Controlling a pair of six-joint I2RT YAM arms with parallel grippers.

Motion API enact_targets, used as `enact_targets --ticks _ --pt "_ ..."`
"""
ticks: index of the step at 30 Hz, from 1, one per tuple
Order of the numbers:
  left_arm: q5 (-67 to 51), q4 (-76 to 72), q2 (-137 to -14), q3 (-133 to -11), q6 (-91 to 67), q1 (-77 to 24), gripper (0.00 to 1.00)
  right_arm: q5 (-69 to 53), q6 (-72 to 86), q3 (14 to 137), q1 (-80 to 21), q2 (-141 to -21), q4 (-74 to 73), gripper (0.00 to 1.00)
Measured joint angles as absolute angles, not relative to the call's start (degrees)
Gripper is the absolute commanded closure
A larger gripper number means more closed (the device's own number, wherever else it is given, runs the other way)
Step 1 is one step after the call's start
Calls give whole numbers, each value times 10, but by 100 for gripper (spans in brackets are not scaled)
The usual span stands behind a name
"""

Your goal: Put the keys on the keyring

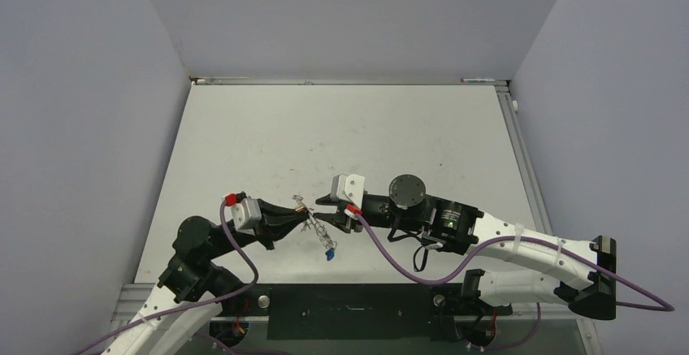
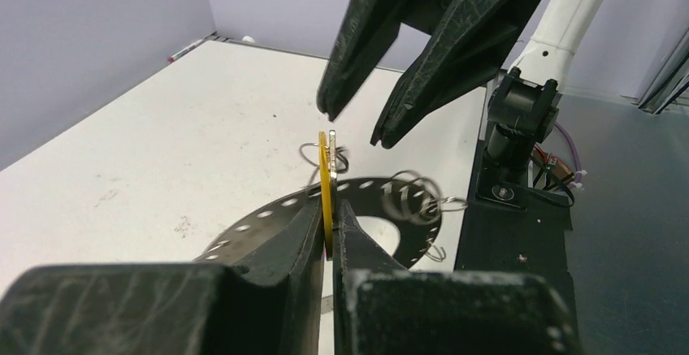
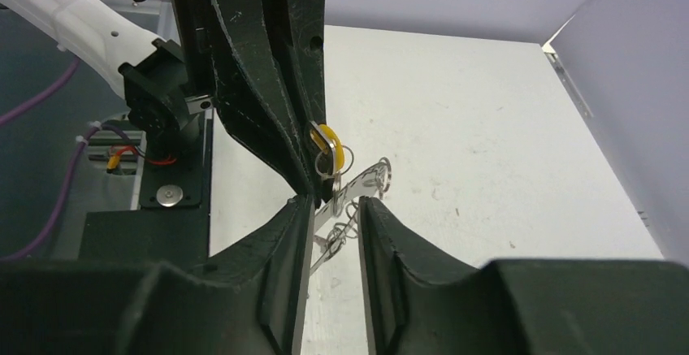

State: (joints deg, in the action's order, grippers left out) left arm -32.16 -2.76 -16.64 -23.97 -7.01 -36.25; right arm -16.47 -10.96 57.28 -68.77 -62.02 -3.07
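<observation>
The yellow-headed key [image 2: 326, 172] is clamped edge-on in the left gripper [image 2: 331, 209], whose jaws are closed fully on it. The right gripper [image 3: 335, 202] is parted only narrowly. A large flat silvery ring [image 3: 349, 191] lies in the gap, apparently unclamped. The keyring [image 3: 318, 166] is seen just beside the yellow head. Its wire should be caught cleanly before threading – the dangling blue key [image 1: 327, 255] could snag. Farther out, the white table [image 1: 341, 127] is seen.

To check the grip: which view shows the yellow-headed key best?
The right wrist view: there the yellow-headed key shows part of the face of its round head. The left wrist view shows it only edge-on, pinched in the left claw. In the top view it is too small to judge.
</observation>
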Motion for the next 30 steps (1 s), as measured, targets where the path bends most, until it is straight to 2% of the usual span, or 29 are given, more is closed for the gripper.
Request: enact_targets --ticks 4,10,14,30 --pt "-318 -19 -168 -240 -70 -361 100 -157 -110 573 -688 -620 -30 45" --pt "-305 -9 -175 -241 -69 -359 100 -146 -110 573 -688 -620 -30 40" --pt "-280 4 -183 -245 -68 -358 100 -132 -105 565 -688 -617 -19 29" --pt "-213 45 -226 -256 -68 -348 100 -65 -62 483 -687 -575 20 28"
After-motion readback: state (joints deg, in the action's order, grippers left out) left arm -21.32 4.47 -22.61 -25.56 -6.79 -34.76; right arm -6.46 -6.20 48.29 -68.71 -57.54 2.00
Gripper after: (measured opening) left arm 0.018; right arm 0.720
